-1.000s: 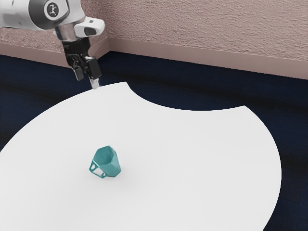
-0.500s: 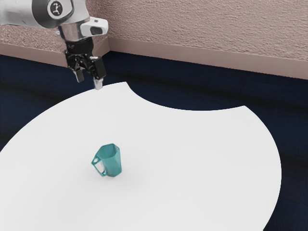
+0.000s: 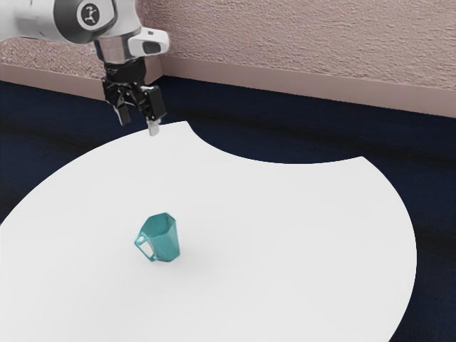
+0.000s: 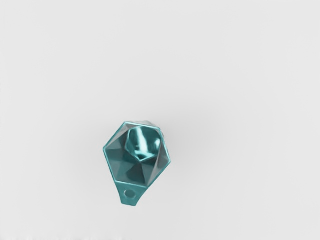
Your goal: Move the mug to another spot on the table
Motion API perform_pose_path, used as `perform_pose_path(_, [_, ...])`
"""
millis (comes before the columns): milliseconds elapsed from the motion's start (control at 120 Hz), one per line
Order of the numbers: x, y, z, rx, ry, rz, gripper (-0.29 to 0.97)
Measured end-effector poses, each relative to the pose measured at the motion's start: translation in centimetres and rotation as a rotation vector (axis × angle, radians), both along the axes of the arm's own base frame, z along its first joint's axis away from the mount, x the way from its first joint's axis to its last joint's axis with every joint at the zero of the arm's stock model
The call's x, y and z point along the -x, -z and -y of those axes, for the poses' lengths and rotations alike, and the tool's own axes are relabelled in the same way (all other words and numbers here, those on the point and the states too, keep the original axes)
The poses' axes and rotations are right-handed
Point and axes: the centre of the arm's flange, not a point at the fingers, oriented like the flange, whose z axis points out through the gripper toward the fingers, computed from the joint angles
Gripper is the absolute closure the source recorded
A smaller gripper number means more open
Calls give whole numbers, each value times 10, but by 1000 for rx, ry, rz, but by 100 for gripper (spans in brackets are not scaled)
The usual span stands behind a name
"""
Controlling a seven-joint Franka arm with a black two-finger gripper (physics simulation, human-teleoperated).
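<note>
Mug point(image 3: 158, 239) was teal, faceted like a low-poly model, narrower at the base than at the rim. It stood upright on the white table point(image 3: 299, 235), mouth up, in the near part of the top toward the exterior view's left. The handle was an angular open loop, pointing to the near left in the exterior view. A soft shadow lay on the table just to the mug's right.

From the wrist camera the mug point(image 4: 137, 155) was seen nearly straight down: angular rim, glossy inside with bright highlights, handle sticking out as a short tab with a small round hole. Plain white tabletop point(image 4: 240, 75) lay all around it, nothing touching it.

Gripper point(image 3: 139, 121) hung in the air above the table's far edge, at the exterior view's upper left, well apart from the mug. Fingers point(image 3: 153, 127) were spread with clear space between them, grasping nothing, touching nothing.

Beyond the table: dark blue floor point(image 3: 299, 125), then a pinkish rough wall point(image 3: 320, 35) with a baseboard.
</note>
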Motion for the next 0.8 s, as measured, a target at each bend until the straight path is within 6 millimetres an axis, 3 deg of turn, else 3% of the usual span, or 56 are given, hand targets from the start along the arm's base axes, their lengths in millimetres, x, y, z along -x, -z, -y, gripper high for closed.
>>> perform_pose_path(433, [-2, 2, -35, 0, -90, -5, 0])
perform_pose_path(800, [-2, 3, -34, 0, -97, -7, 0])
